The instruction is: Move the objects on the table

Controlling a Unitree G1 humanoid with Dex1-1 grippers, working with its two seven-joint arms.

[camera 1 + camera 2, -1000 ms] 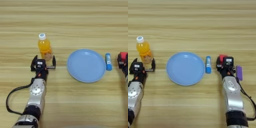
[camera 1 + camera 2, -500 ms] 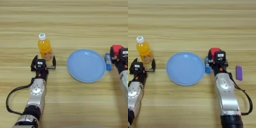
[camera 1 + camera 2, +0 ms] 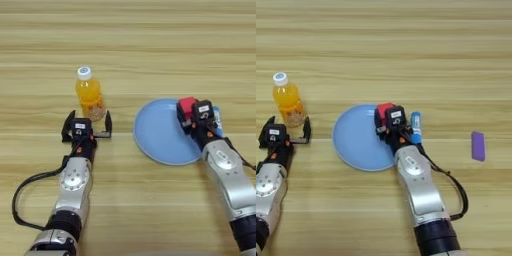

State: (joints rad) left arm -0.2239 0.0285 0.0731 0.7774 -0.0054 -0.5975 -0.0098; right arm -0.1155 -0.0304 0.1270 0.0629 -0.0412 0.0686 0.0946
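Two arms: both reach up from the near edge onto the table (image 3: 150, 35), light wood with horizontal grain.
Left gripper (image 3: 86, 131): rests just in front of the bottle, black fingers spread wide apart, nothing between them; a black cable loops beside the arm.
Right gripper (image 3: 387, 120): sits over the right part of the plate, fingers closed on the red cube.
Red cube (image 3: 384, 111): held in the right gripper, above the plate's right side; whether it touches the plate cannot be told.
Orange drink bottle (image 3: 90, 100): upright, white cap with a small bluish mark on top, left of the plate and apart from it; label print too small to read.
Blue plate (image 3: 356, 140): round, light blue, flat on the table between the two arms.
Blue and white tube (image 3: 416, 127): lies just beside the plate's right rim, long axis pointing away from the robot, next to the right gripper; any writing on it unreadable.
Purple oblong block (image 3: 478, 146): lies flat well to the right of the plate, apart from everything else.
Writing: small white tags on both gripper bodies, marks not legible.
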